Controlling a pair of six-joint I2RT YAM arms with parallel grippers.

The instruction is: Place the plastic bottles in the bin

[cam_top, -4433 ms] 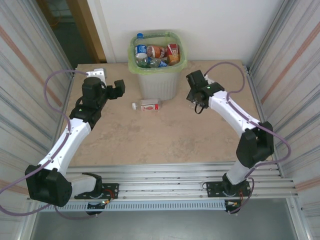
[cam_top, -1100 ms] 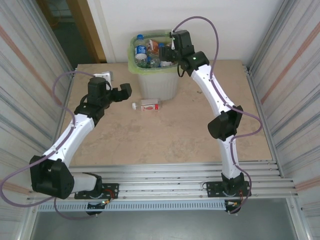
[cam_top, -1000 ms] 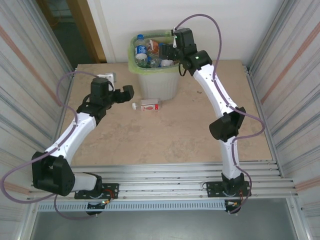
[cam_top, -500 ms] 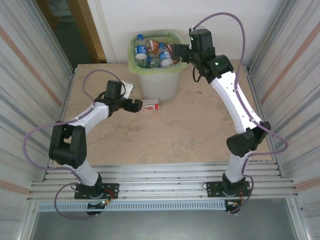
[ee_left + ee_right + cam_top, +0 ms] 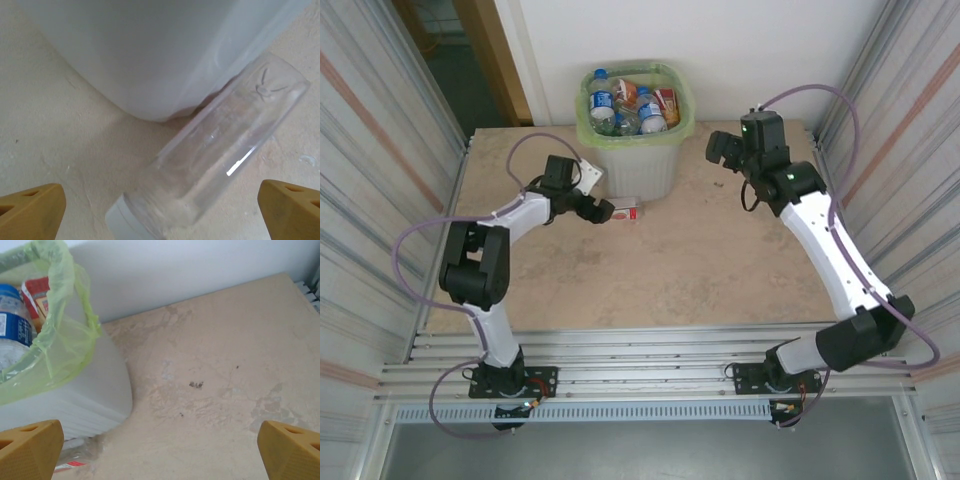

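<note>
The left claw [image 5: 601, 211] is hanging wide open, empty, over a light, slippery bottle [image 5: 220, 150] lying against the bin [image 5: 640, 172]; I'd be gripping it mid-body.

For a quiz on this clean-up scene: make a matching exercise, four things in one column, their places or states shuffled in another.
1. clear plastic bottle with a red label
2. tall translucent bin with a green bag
3. left gripper
4. right gripper

A. open, raised right of the bin
B. lying at the bin's foot
C. open, low at the lying bottle
D. upright, bottles inside

Pairs: 1-B; 2-D; 3-C; 4-A
</note>
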